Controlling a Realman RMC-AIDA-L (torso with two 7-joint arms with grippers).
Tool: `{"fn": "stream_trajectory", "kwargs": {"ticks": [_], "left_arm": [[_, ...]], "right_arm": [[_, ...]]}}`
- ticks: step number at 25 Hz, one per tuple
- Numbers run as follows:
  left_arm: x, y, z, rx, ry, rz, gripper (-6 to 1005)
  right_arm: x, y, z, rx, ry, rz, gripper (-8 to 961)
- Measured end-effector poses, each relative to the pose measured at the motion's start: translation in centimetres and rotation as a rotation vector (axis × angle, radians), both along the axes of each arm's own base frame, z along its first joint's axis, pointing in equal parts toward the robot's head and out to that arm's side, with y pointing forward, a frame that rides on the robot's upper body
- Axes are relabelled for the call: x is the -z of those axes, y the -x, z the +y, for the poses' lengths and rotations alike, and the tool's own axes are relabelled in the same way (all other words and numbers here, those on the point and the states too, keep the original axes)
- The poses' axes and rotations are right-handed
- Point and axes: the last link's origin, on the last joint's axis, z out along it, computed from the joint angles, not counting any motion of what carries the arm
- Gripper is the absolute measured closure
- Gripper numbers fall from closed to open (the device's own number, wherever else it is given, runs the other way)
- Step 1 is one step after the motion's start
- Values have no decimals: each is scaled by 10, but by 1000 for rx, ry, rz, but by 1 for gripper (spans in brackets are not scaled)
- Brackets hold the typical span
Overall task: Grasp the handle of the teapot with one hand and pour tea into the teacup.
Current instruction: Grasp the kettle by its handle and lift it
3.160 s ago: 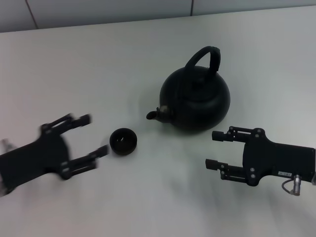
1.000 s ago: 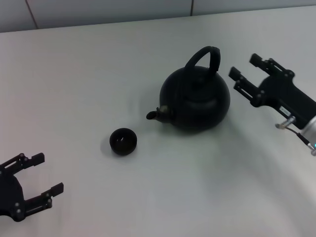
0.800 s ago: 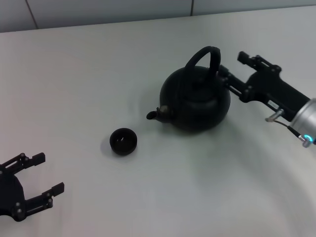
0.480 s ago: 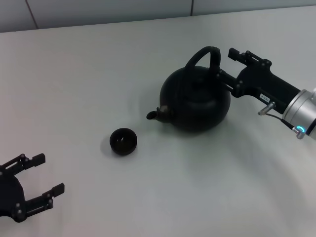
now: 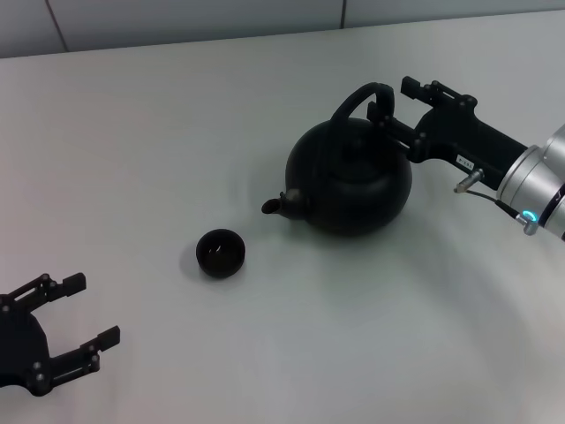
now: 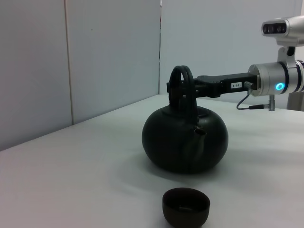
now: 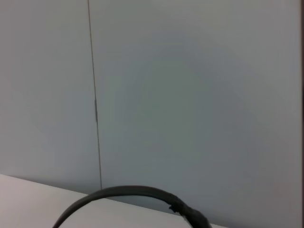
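The matte-black teapot (image 5: pixel 349 181) stands at the table's middle, spout toward the small black teacup (image 5: pixel 220 253) on its left. Its arched handle (image 5: pixel 357 97) rises over the lid. My right gripper (image 5: pixel 393 99) is open at handle height, one finger on each side of the handle's right part, not closed on it. The left wrist view shows the teapot (image 6: pixel 185 142), handle (image 6: pixel 182 78), teacup (image 6: pixel 185 206) and right gripper (image 6: pixel 178 89) side on. The right wrist view shows only the handle's arc (image 7: pixel 133 192). My left gripper (image 5: pixel 93 309) is open and empty at the front left.
The white table (image 5: pixel 177 132) carries only the pot and cup. A grey panelled wall (image 5: pixel 177 18) runs along its far edge. The right arm's silver wrist (image 5: pixel 538 181) reaches in from the right edge.
My right gripper rose from the table's right front, swung back to the pot's right side and moved left until its fingers straddle the handle. My left gripper drew back from the cup to the front left.
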Motion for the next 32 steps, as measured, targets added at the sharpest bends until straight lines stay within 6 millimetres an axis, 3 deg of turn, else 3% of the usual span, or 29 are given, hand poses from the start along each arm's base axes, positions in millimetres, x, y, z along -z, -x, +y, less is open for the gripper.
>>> {"fn": "stream_trajectory", "kwargs": {"ticks": [25,27,32], "left_arm": [[0,-2,1,4,-3,-9,198],[0,-2,1,3,-5,-12,198],[0,-2,1,3,-6,-12,198]], "right_arm": [[2,0,0,-4,17,-20,431],[2,1,1,-8,17,-20,671],[2,3,3,-7,21,-12,835]]}}
